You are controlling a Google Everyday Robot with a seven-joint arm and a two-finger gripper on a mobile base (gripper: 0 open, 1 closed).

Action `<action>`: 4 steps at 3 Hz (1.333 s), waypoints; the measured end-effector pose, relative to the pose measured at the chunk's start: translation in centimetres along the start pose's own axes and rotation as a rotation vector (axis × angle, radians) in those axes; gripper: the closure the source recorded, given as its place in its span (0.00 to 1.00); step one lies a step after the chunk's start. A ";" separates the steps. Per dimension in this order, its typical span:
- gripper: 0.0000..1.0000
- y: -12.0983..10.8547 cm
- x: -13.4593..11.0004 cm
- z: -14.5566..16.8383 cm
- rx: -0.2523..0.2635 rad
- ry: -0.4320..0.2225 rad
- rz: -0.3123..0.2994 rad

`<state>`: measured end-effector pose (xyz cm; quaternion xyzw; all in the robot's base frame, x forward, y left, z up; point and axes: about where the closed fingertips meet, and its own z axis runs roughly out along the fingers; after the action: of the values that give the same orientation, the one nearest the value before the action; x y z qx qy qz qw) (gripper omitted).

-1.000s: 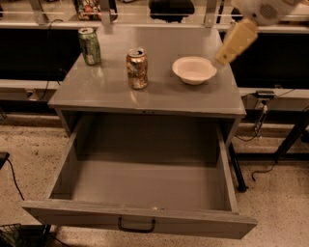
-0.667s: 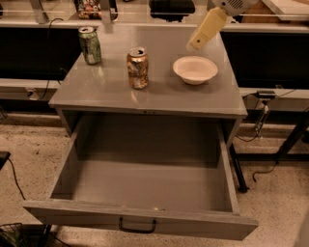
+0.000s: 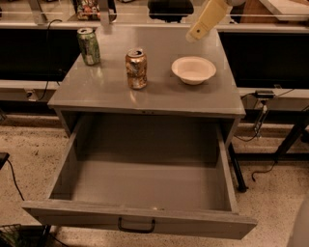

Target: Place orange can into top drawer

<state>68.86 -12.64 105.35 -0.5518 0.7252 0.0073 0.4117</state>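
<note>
The orange can stands upright near the middle of the grey cabinet top. It has mottled orange-gold print and a silver top. The top drawer is pulled wide open below it, and nothing shows inside it. Its dark handle is at the centre of the front panel. My gripper hangs in the air at the top of the view. It is above the far edge of the cabinet top, to the right of and behind the orange can and behind the bowl. It touches nothing.
A green can stands at the back left of the cabinet top. A white bowl sits to the right of the orange can. Cables hang at the right of the cabinet. A black chair is behind.
My gripper has moved left and up, from beside the bowl's right side to above the far edge of the top. The cans, bowl and drawer have not moved.
</note>
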 end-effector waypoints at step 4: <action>0.00 8.1 -3.8 11.2 -0.279 -0.139 0.030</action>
<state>69.12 -1.28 96.65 -0.5910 0.6950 0.1523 0.3802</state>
